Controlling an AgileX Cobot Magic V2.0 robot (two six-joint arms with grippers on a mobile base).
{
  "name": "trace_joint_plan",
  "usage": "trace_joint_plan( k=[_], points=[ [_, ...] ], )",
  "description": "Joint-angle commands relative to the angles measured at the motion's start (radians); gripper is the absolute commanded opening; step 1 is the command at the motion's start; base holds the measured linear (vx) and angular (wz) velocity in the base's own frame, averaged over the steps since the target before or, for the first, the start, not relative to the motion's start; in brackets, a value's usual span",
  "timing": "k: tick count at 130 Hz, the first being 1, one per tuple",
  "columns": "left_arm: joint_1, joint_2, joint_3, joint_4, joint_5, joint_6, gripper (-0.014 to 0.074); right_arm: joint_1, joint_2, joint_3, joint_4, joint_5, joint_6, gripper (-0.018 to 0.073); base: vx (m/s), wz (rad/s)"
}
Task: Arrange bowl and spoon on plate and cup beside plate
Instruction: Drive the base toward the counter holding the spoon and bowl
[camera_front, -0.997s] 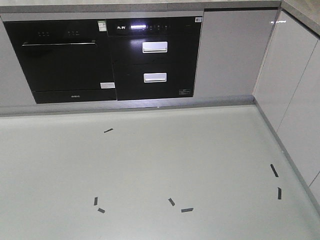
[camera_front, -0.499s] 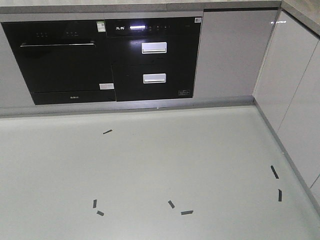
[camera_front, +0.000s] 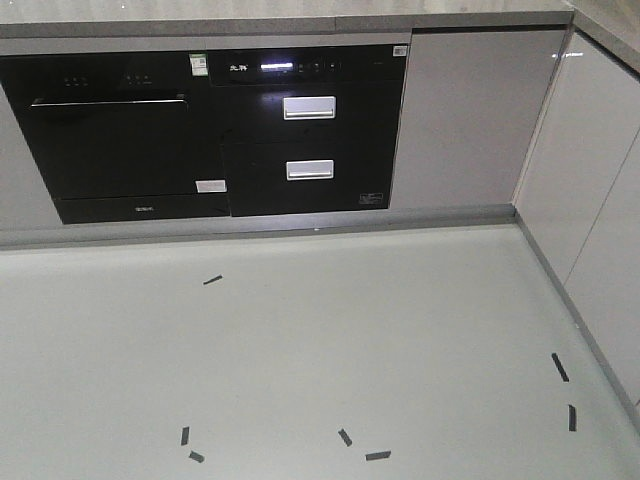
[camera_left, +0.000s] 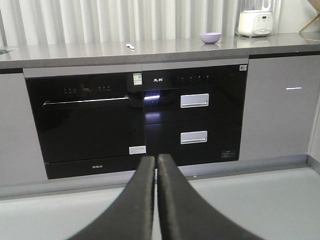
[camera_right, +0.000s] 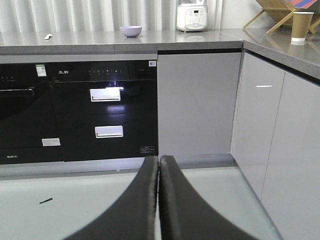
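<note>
The purple bowl (camera_right: 130, 31) sits on the grey countertop (camera_right: 90, 42) above the black drawers (camera_right: 107, 110). The pale spoon (camera_right: 48, 36) lies well apart on the bowl's left in the right wrist view, and a white appliance (camera_right: 192, 17) stands near on its right, while the brown cup (camera_right: 300, 26) stands on the side counter by a wooden rack (camera_right: 272, 15). The left gripper (camera_left: 156, 161) and the right gripper (camera_right: 159, 161) hang low over the floor (camera_front: 320, 340) facing the cabinets, each with jaws pressed together and holding nothing.

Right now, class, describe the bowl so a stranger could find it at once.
Start at the grey countertop above the black ovens. The bowl stands on it, left of the white appliance. It is the only round lavender thing there.
</note>
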Motion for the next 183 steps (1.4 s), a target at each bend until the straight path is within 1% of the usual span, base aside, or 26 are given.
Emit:
trace_joint_plan(
  k=[1,183],
  points=[
    [0.001,-0.016,0.01,-0.006,-0.073,-0.009,-0.0006,0.0,-0.003,0.007,-0.006,-0.075,-0.012,-0.0008,0.19,0.02],
    [0.001,-0.016,0.01,-0.006,-0.073,-0.009,-0.0006,0.001,-0.003,0.007,-0.006,-0.075,-0.012,-0.0008,0.21,0.0]
  ],
)
